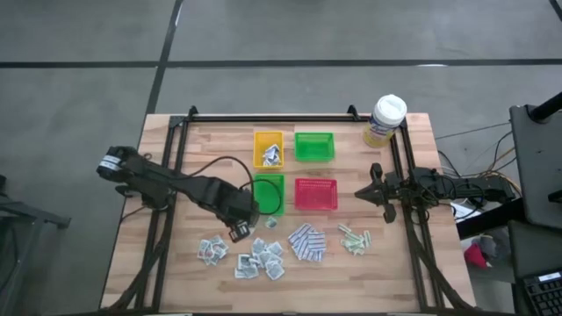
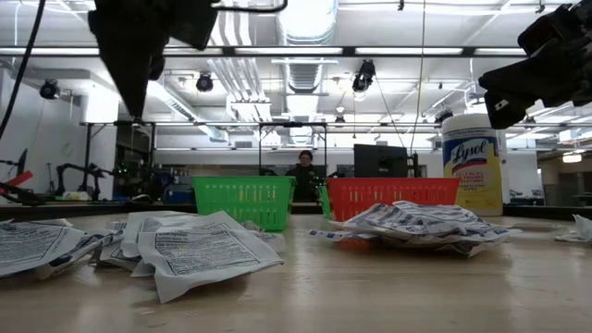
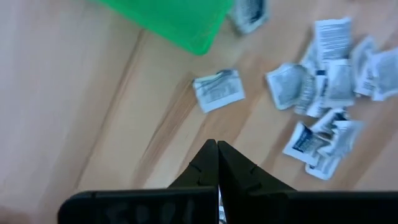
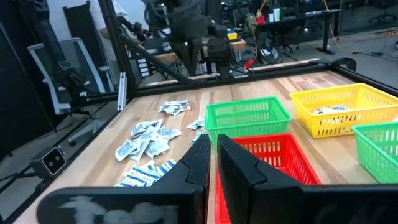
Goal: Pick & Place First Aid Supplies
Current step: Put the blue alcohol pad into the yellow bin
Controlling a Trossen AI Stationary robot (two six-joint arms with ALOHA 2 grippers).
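My left gripper (image 1: 241, 231) (image 3: 217, 146) is shut and points down, raised above the table near the front green tray (image 1: 269, 195). Nothing shows between its fingertips. Below it a single white-grey sachet (image 3: 217, 90) (image 1: 271, 223) lies flat on the wood, next to the tray's corner. Other first aid supplies lie flat near the front edge: white-grey sachets (image 1: 211, 250) (image 1: 260, 261), blue-and-white pads (image 1: 307, 242) and pale green strips (image 1: 354, 239). A few packets sit in the yellow tray (image 1: 269, 149). My right gripper (image 1: 363, 192) (image 4: 211, 142) waits shut at the table's right side, pointing level.
A second green tray (image 1: 314, 146) and a red tray (image 1: 315, 194) stand mid-table. A yellow canister with a white lid (image 1: 386, 120) stands at the far right corner. A black frame (image 1: 263, 116) borders the table. A person (image 2: 303, 176) shows in the room beyond.
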